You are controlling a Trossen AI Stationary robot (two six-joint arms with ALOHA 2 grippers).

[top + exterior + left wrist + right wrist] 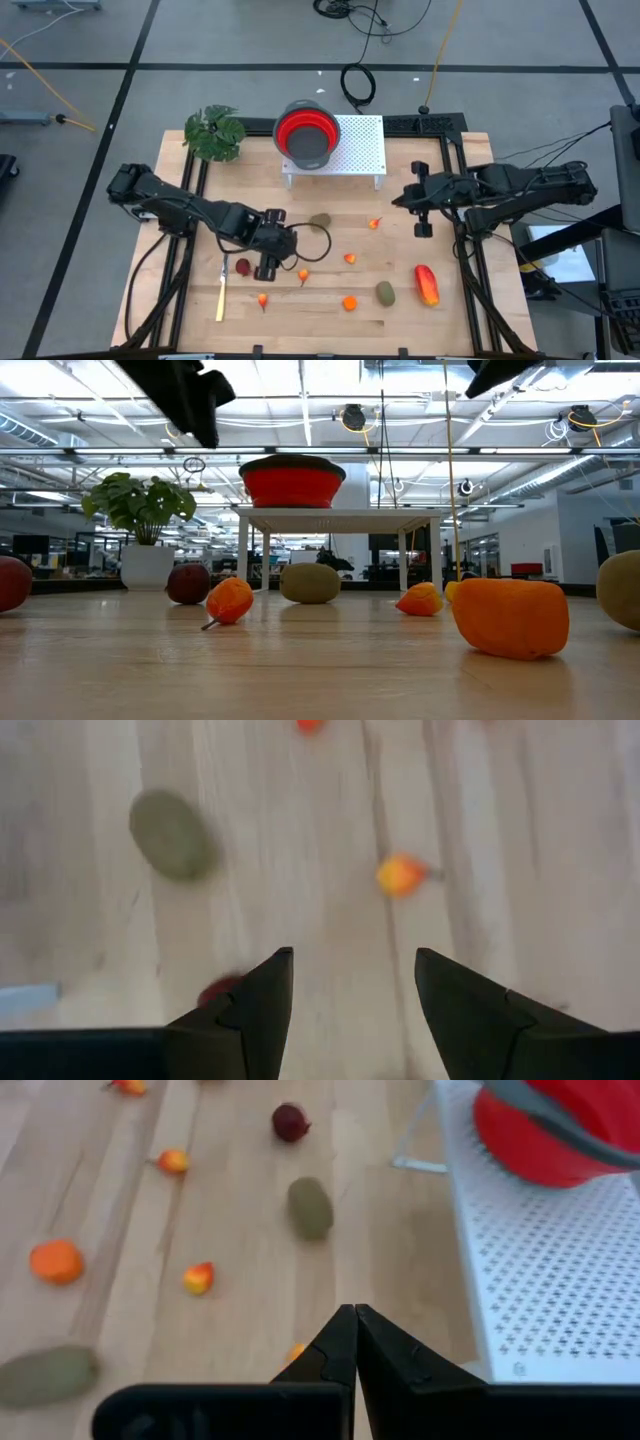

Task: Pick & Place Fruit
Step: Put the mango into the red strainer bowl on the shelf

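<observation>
I am looking down on my wooden desk point(330, 305), where the left end effector point(272, 272) is moving well above the boards with its fingers point(262, 1010) standing apart and nothing between them, just beside a dark red ball point(243, 266) and near a small orange piece point(303, 275). The right end effector point(398, 200) is moving at the desk's right side, its fingers pressed together and carrying nothing. The fruit is lying scattered on the desk: an olive-brown oval point(320, 220) near the middle, a second olive-brown oval point(385, 293) toward the front, touching nothing, an elongated red-orange piece point(427, 284) just to its right, and tiny orange pieces point(350, 302) dotted between them. A pale-yellow knife point(221, 295) is lying along the left front of the desk. At the back, a red collapsible bowl point(305, 133) is sitting on a white perforated stand point(362, 145), with a green leafy plant point(215, 132) at the back left corner. From desk height, I am seeing the same dark red ball point(188, 583) resting in front of the plant's white pot point(146, 566).
</observation>
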